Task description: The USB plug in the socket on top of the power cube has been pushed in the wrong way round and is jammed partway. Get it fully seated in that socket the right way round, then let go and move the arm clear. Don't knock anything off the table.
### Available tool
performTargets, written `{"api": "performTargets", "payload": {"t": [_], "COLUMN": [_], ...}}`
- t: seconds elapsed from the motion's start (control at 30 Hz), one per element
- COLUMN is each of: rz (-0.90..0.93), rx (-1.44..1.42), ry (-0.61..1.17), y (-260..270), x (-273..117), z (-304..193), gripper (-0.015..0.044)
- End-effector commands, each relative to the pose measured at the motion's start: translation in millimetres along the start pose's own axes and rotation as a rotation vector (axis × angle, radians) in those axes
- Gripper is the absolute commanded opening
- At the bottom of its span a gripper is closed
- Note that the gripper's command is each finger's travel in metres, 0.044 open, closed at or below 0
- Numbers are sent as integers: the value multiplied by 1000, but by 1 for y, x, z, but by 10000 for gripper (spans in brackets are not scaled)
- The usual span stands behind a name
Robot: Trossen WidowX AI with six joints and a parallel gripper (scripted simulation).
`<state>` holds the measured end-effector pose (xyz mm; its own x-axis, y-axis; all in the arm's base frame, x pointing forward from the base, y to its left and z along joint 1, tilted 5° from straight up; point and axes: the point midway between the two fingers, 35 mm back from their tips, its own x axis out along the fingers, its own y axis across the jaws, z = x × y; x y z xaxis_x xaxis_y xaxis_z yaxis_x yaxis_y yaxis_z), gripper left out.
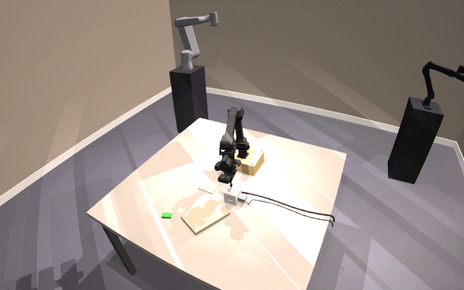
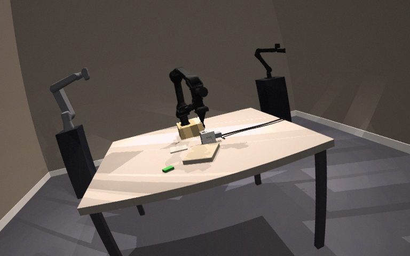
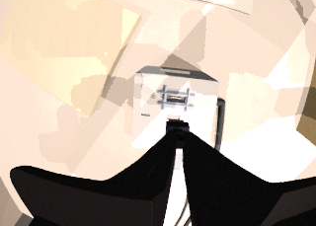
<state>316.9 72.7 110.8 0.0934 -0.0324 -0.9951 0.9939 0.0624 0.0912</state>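
Black jaws were clamped on the USB plug [image 3: 174,123], held just above the socket [image 3: 176,96] on top of the power cube [image 3: 176,108] near the middle of the desk [image 1: 148,179]. Only the wrist view showed that grip and the socket, while the top and exterior views showed two cables [image 1: 292,207] trailing to the desk's edge. The arm [image 2: 186,95] folded steeply down from its wooden base block [image 2: 189,128], its jaws pointing straight down over the cube.
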Motion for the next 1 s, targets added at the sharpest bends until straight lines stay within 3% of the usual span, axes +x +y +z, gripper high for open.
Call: {"api": "performTargets", "payload": {"t": [0.0, 0.97], "rz": [2, 2], "rx": [6, 18], "ry": [-8, -25], "y": [0, 0], "x": [1, 4], "z": [1, 3], "gripper": [0, 0]}}
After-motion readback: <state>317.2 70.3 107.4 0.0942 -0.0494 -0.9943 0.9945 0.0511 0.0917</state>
